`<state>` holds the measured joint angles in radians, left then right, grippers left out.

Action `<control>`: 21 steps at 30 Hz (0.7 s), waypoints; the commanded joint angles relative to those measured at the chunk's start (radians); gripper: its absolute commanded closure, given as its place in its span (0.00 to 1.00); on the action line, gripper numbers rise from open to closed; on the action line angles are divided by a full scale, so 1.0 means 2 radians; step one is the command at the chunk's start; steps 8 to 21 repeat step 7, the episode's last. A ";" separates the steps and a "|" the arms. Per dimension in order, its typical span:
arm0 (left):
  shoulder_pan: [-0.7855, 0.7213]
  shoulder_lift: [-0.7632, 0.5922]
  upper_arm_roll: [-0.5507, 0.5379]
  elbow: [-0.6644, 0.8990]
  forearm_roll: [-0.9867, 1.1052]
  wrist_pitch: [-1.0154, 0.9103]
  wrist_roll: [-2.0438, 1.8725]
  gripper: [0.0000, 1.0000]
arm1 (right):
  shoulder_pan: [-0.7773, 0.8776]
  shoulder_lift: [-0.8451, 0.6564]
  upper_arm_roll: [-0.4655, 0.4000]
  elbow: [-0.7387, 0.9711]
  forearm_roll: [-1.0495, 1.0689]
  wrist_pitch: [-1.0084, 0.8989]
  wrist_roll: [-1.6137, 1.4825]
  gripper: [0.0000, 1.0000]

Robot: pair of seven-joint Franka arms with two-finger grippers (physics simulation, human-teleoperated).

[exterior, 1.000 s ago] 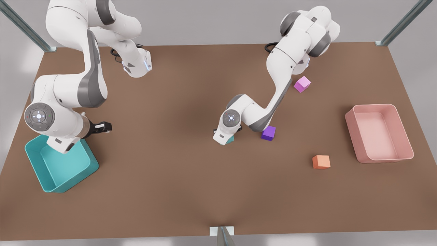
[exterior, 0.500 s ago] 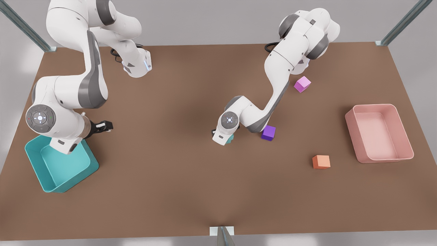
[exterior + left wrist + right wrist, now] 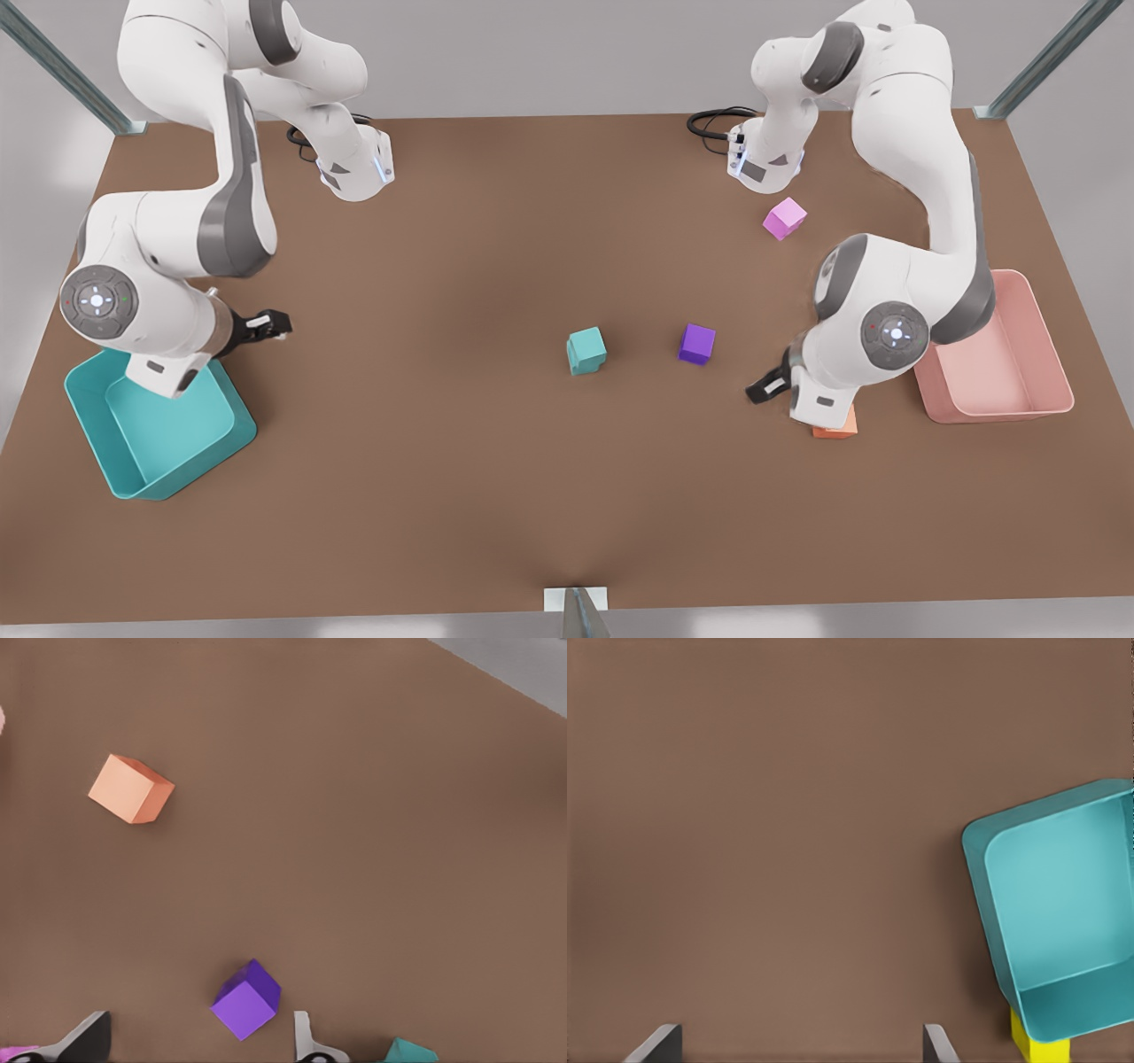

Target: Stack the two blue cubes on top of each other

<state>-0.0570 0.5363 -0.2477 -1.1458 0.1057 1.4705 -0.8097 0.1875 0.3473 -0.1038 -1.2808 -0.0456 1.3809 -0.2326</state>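
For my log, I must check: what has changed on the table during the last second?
The left end effector drew away from the two small matte teal cubes toward the front view's right, now open above the matte orange cube. The teal cubes appear stacked, slightly offset. The right end effector, purple cube and pink cube stayed.

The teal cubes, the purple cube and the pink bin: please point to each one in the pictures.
teal cubes point(image 3: 586, 350), front view, top face of the upper cube of the stack.
purple cube point(image 3: 697, 344), front view, middle of the cube.
pink bin point(image 3: 1050, 341), front view, side wall near the table edge.
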 commanded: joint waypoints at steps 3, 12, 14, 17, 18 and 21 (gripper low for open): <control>-0.003 -0.141 0.097 -0.162 -0.038 -0.043 0.428 0.00 | 0.000 -0.001 0.000 0.002 -0.004 -0.012 0.032 0.00; -0.012 -0.141 0.096 -0.137 -0.039 -0.071 0.428 0.00 | 0.000 0.001 0.000 0.002 -0.004 -0.012 0.029 0.00; -0.012 -0.141 0.096 -0.137 -0.039 -0.071 0.428 0.00 | 0.000 0.001 0.000 0.002 -0.004 -0.012 0.029 0.00; -0.012 -0.141 0.096 -0.137 -0.039 -0.071 0.428 0.00 | 0.000 0.001 0.000 0.002 -0.004 -0.012 0.029 0.00; -0.012 -0.141 0.096 -0.137 -0.039 -0.071 0.428 0.00 | 0.000 0.001 0.000 0.002 -0.004 -0.012 0.029 0.00; -0.012 -0.141 0.096 -0.137 -0.039 -0.071 0.428 0.00 | 0.000 0.001 0.000 0.002 -0.004 -0.012 0.029 0.00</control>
